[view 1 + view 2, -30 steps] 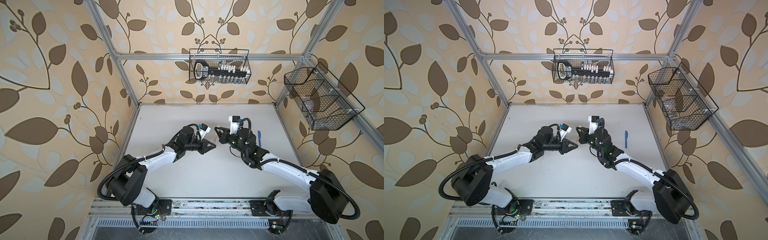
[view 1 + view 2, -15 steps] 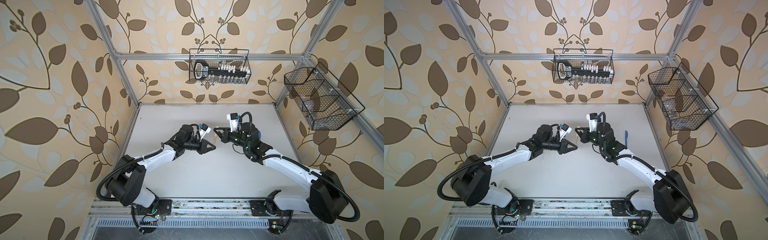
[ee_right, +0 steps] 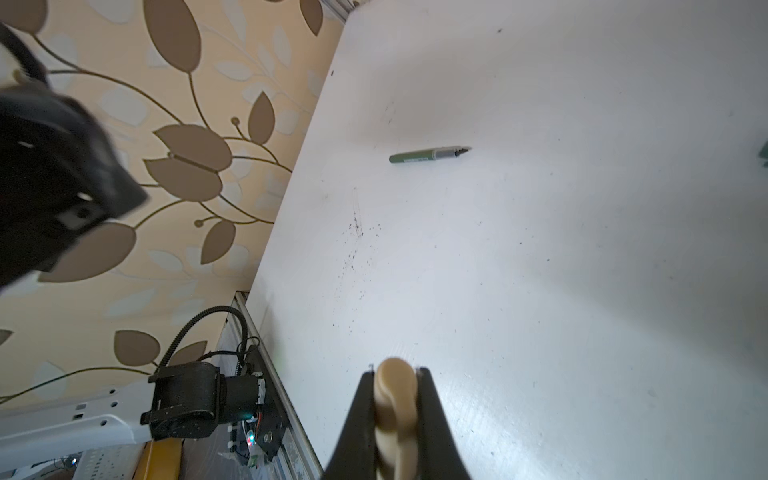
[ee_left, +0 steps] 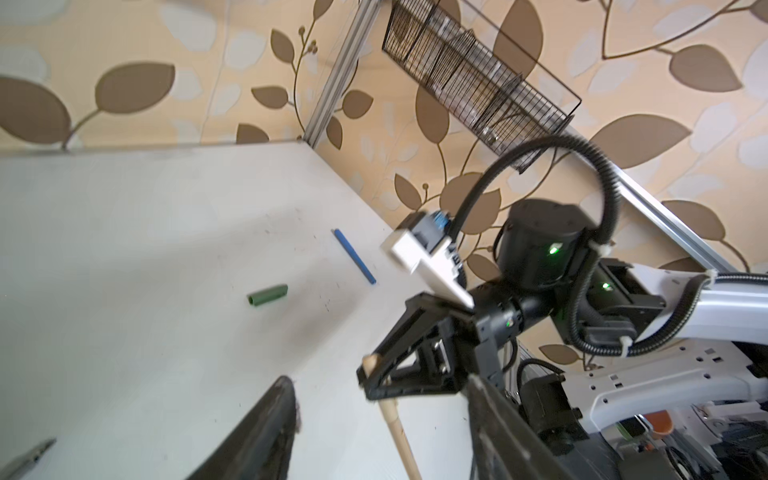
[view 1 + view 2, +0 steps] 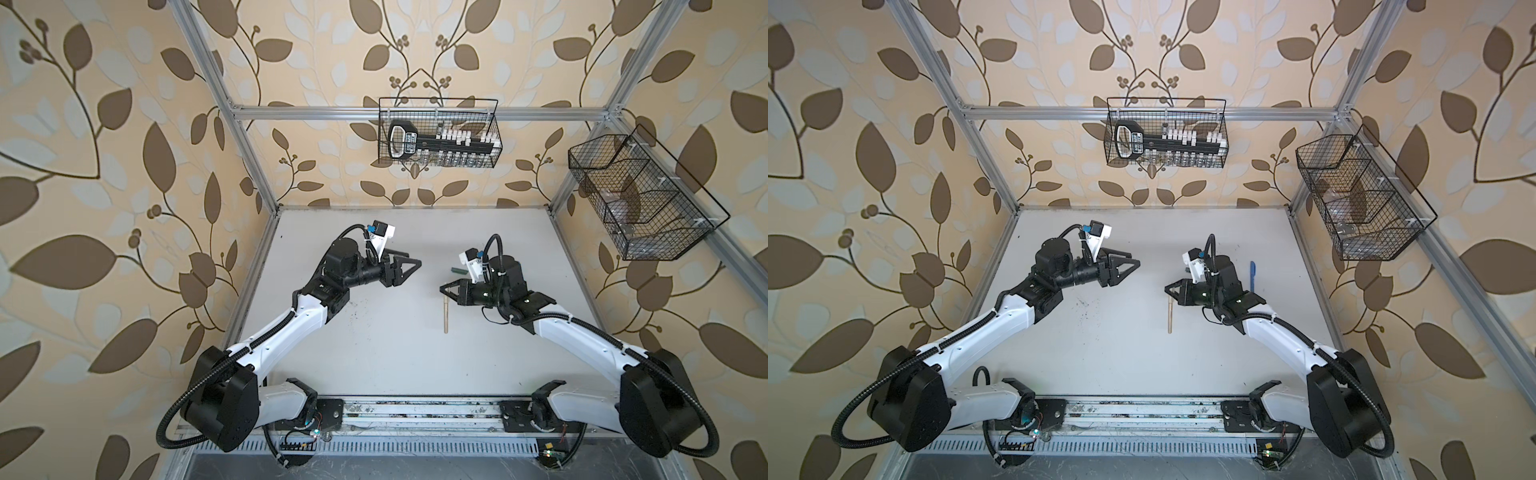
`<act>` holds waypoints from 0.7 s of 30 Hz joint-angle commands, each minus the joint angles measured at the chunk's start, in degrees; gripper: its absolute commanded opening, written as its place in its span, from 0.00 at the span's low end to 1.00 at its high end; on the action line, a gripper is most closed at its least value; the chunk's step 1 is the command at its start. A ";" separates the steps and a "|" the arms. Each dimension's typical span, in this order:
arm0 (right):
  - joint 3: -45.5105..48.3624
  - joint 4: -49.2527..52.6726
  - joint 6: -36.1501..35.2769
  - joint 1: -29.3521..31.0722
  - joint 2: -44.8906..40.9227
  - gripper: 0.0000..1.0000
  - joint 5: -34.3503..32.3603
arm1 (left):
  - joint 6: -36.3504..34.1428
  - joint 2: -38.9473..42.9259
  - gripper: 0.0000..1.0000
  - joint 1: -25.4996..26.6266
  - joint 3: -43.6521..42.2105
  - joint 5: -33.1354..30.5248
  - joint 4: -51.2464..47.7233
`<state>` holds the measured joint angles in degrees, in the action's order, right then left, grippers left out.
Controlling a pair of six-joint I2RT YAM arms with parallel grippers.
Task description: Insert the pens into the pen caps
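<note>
My right gripper (image 5: 444, 289) (image 5: 1168, 289) (image 3: 395, 374) is shut on the thick end of the tan pen (image 5: 445, 313) (image 5: 1170, 318) (image 4: 398, 430) (image 3: 395, 399). The barrel hangs down from the jaws above the white table (image 5: 395, 361). My left gripper (image 5: 413, 259) (image 5: 1134, 258) (image 4: 378, 386) stands open and empty, a little to the left of the right one. A green cap (image 5: 457, 271) (image 4: 268, 295) lies behind the right gripper. The blue pen (image 5: 1252, 276) (image 4: 354, 262) lies near the right wall. The green pen (image 3: 430, 154) lies uncapped, seen whole only in the right wrist view.
A wire basket (image 5: 438, 133) with tools hangs on the back wall. Another wire basket (image 5: 640, 199) hangs on the right wall. Aluminium posts (image 5: 249, 166) frame the table's corners. A metal rail (image 5: 415, 419) runs along the front edge.
My left gripper has opened, let go of the tan pen and drawn back. My right gripper has carried the pen a little toward the front.
</note>
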<state>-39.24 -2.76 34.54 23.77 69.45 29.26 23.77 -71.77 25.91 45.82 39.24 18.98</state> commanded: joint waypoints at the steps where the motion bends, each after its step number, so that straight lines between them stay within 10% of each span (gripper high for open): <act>1: 2.29 -8.15 3.52 -0.59 -4.25 0.00 -0.61 | 7.08 -0.90 0.69 0.32 -4.88 3.82 5.82; 16: 14.61 -34.19 16.12 2.95 -13.37 0.00 -16.54 | 20.70 -14.59 0.68 10.10 -10.18 9.03 36.20; 21: 15.07 -35.93 17.05 3.49 -13.28 0.00 -18.04 | 22.37 -17.62 0.53 11.07 -9.09 10.01 39.36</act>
<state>-24.84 -34.76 49.74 26.74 56.84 14.22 44.01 -88.68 36.42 35.40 46.63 50.19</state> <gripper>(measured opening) 0.110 0.548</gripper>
